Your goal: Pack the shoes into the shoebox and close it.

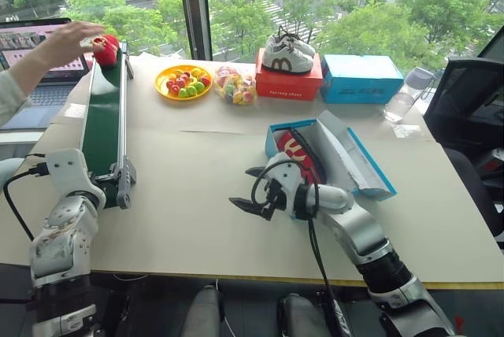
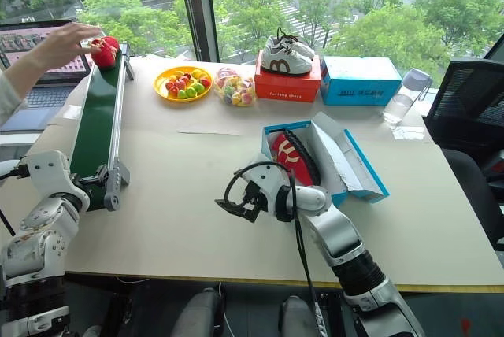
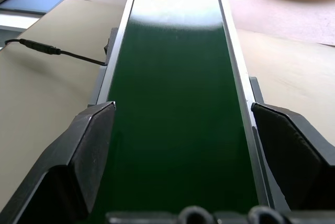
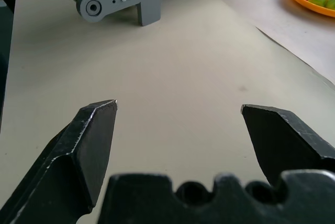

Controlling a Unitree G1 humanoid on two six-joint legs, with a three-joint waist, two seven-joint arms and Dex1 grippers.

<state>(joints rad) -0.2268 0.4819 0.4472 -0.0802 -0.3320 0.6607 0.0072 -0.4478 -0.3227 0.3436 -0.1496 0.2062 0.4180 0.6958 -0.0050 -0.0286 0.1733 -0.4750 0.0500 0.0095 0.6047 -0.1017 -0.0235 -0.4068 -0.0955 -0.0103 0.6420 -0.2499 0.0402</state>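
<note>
The teal-blue shoebox (image 1: 352, 157) lies open right of the table's middle, its lid flap folded out to the right. One red shoe (image 1: 296, 153) with a white curved marking rests inside it. The other red shoe (image 1: 105, 49) sits at the far end of the green conveyor belt (image 1: 102, 128), with a person's hand (image 1: 67, 42) on it. My right gripper (image 1: 240, 186) hovers open and empty just left of the box, pointing left over bare table. In the left wrist view my left gripper (image 3: 183, 111) is open, its fingers straddling the near end of the belt.
Along the far edge stand a red box (image 1: 289, 85) with white-and-grey sneakers (image 1: 287, 52) on top, a lighter blue box (image 1: 361, 79), a yellow plate of fruit (image 1: 183, 82), a bag of sweets (image 1: 235, 85) and a clear bottle (image 1: 405, 98). A laptop (image 1: 31, 49) sits far left.
</note>
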